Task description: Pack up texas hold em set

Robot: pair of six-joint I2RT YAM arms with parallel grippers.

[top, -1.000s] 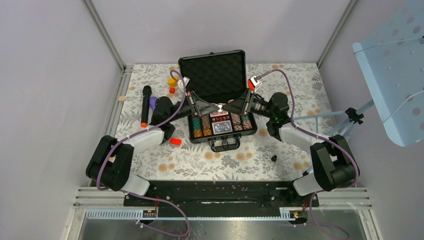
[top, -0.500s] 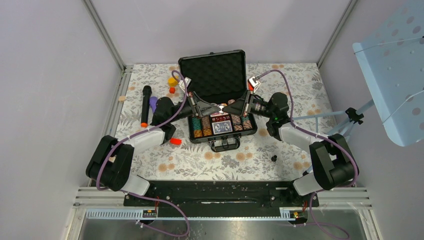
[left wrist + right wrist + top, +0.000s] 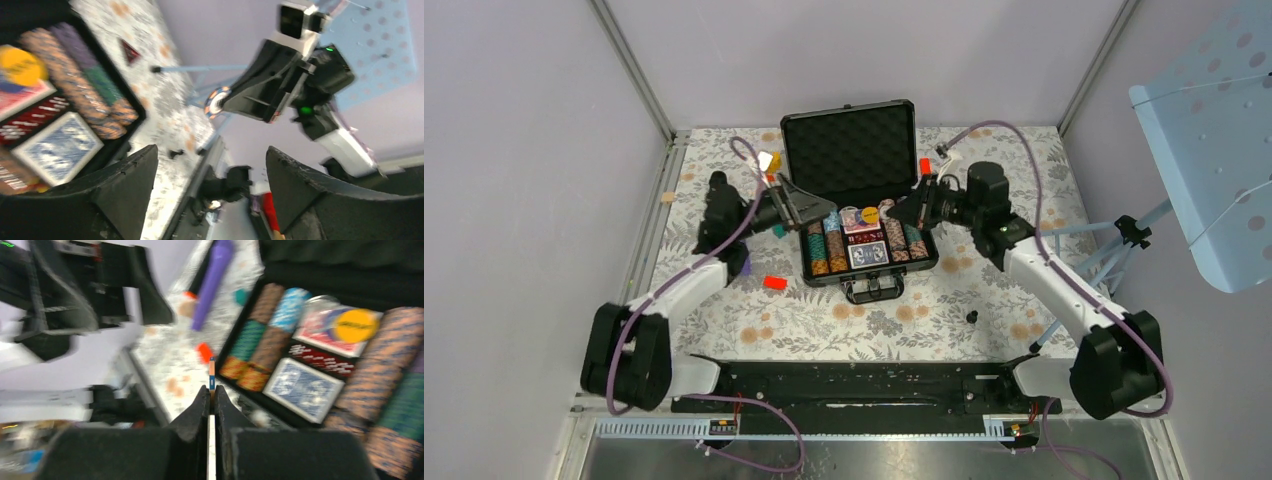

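Right pincer (image 3: 210, 393) clamps poker chip (image 3: 212, 375) edge-on, over open case (image 3: 849, 150).

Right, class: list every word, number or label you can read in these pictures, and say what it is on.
Nothing reads clearly.
Red card box: white print, too blurred.
Yellow round sticker: no text discernible.
Blue card deck: pattern only.

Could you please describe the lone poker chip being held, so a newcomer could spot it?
Find the open black case in the middle of the floral table. At its right side the right gripper is shut on one poker chip. Unlike the chips in rows, it is alone, pinched edge-on.
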